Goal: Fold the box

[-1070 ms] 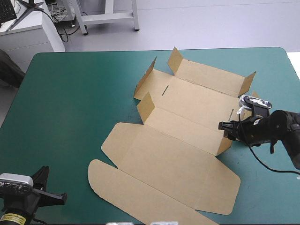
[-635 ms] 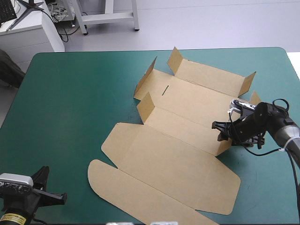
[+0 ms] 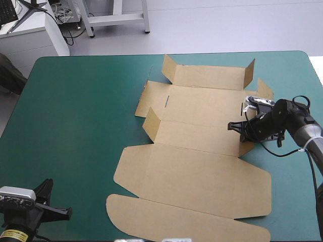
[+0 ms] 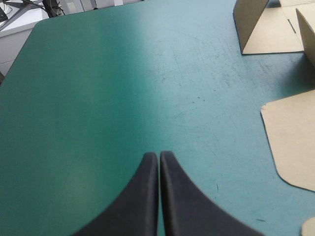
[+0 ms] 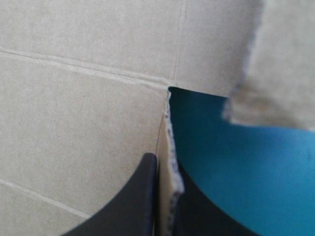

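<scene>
The brown box point(image 3: 192, 151) lies as an open cut sheet across the middle of the table, lid panels flat toward the near edge. Short flaps stand raised at its far corners and left side. My right gripper point(image 3: 233, 126) is at the sheet's right edge, shut on a small side flap. In the right wrist view the black fingers point(image 5: 165, 162) pinch that flap's board edge point(image 5: 172, 169), with the box panel point(image 5: 74, 98) ahead of them. My left gripper point(image 3: 63, 213) is raised over the table's near left corner, shut on nothing point(image 4: 158, 155), the box's left edge point(image 4: 290, 142) off to its side.
The bare teal-green cover point(image 3: 75, 116) stretches from the left gripper to the box. A raised left flap point(image 4: 251, 22) stands ahead of the left gripper. The sheet's rounded lid tab point(image 3: 186, 227) reaches close to the table's near edge.
The right gripper went from open to shut on the side flap. The whole sheet swung round, so its edges now run more squarely with the table. The left arm stayed still.
</scene>
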